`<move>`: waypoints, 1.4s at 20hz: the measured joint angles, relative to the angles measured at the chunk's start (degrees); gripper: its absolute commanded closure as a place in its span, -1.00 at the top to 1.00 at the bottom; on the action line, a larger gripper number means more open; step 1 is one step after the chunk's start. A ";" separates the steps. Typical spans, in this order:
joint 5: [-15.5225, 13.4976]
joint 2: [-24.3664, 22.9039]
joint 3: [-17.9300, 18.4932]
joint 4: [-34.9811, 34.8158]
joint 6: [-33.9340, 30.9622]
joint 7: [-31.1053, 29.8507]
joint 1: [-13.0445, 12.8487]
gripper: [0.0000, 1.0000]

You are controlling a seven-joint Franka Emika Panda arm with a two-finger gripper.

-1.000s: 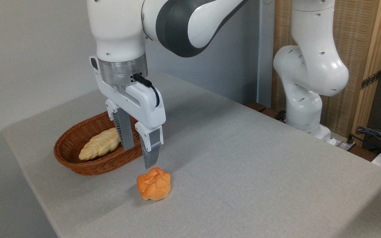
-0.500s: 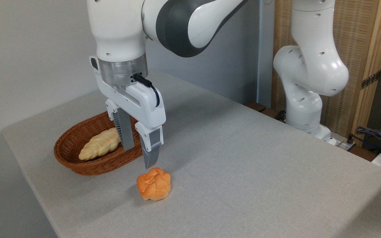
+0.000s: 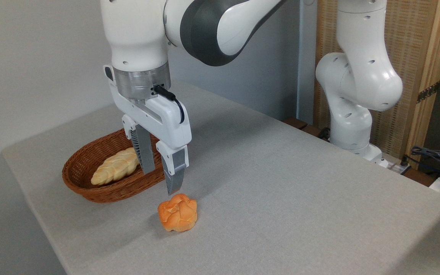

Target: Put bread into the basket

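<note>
The orange knotted bread [image 3: 177, 217] sits on the table just beside the oval wicker basket [image 3: 86, 187].

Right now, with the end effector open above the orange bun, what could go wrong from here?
1. The end effector hangs roughly above the bread, not squarely over the bun; a straight descent may land a finger on it and roll it away.
2. The bun is round and knotted, so a pinch might slip.
3. The braided loaf already fills the basket's middle; the bun could land on it and tumble out.
</note>
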 measured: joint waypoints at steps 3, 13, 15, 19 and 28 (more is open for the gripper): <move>0.00 0.00 0.00 0.00 0.00 0.00 0.00 1.00; 0.00 0.00 0.01 0.00 0.00 0.00 0.00 1.00; 0.00 0.00 0.01 0.00 0.00 0.00 0.00 1.00; 0.00 0.19 -0.01 -0.12 0.00 0.00 -0.04 1.00; 0.00 3.98 -0.10 -0.74 0.00 0.02 -0.26 1.00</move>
